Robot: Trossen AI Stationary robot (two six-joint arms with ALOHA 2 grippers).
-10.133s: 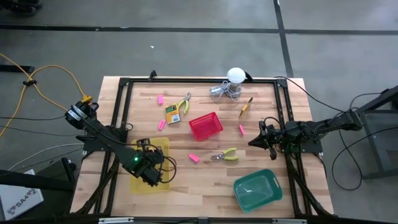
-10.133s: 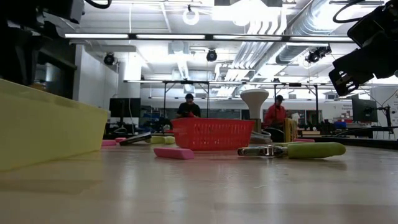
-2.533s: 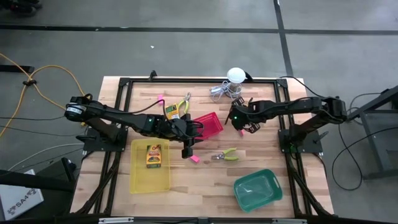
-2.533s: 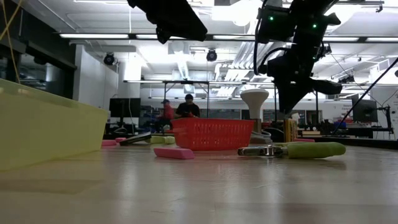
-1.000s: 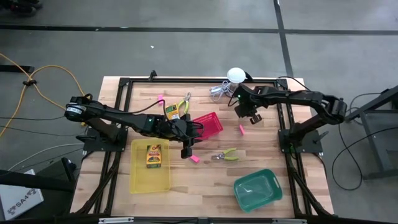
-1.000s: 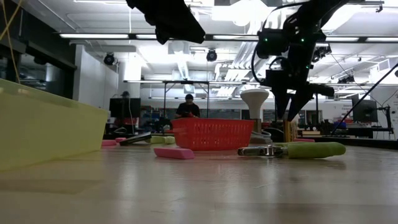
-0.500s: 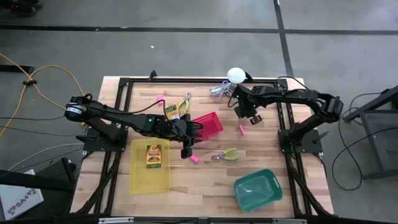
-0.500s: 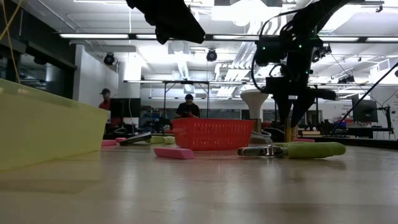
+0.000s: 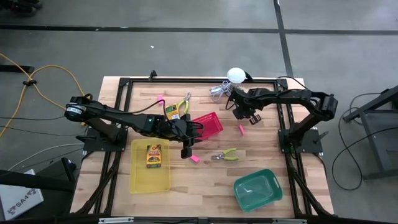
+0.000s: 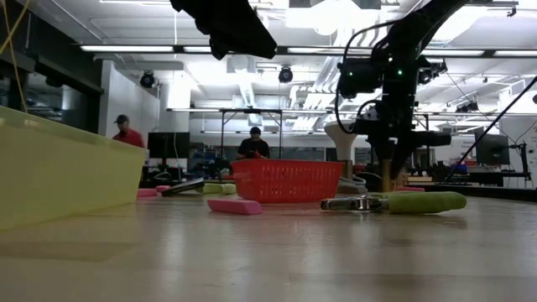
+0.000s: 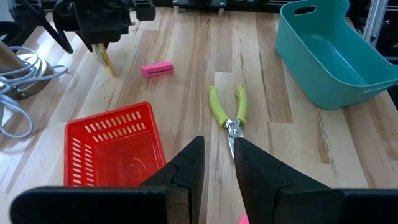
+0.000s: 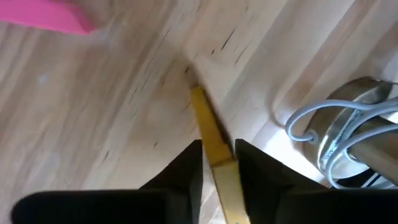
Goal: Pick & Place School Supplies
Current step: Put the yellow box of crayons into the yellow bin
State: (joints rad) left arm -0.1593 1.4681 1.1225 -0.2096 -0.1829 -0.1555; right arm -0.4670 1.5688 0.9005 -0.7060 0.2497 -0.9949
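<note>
Grips a yellow pencil (image 12: 210,137) with the right pincer (image 9: 242,114), fingers closed to a narrow gap and pressing the shaft from both sides. Holds it low over the far right part of the worktop (image 9: 205,180), just in front of the white ball with coiled wire (image 9: 235,76); pencil tilted, its free end down at the wood. Just beside that, toward the near edge: 1 pink eraser (image 9: 241,129), lying flat and apart from the pencil.

Reaches across the middle with the left arm. Hangs the left pincer (image 9: 186,151) at the near left corner of the red basket (image 9: 215,122), above the wood. Shows only a slim gap between its fingers (image 11: 186,168), with nothing held in it.

Ahead of the left pincer: 1 pair of pliers (image 9: 225,155) with yellow-green handles, flat on the wood, between the red basket and the green tray (image 9: 274,186). Close by the left pincer, on the near side: a 2nd pink eraser (image 9: 194,158).

In the yellow tray (image 9: 134,180) at the near left: 1 crayon box (image 9: 152,156), lying flat. Behind the left arm, on the bare wood: a 2nd crayon box (image 9: 172,112), with a 2nd pair of pliers (image 9: 184,101) just beside it and a 3rd pink eraser (image 9: 160,98) a little farther left.
</note>
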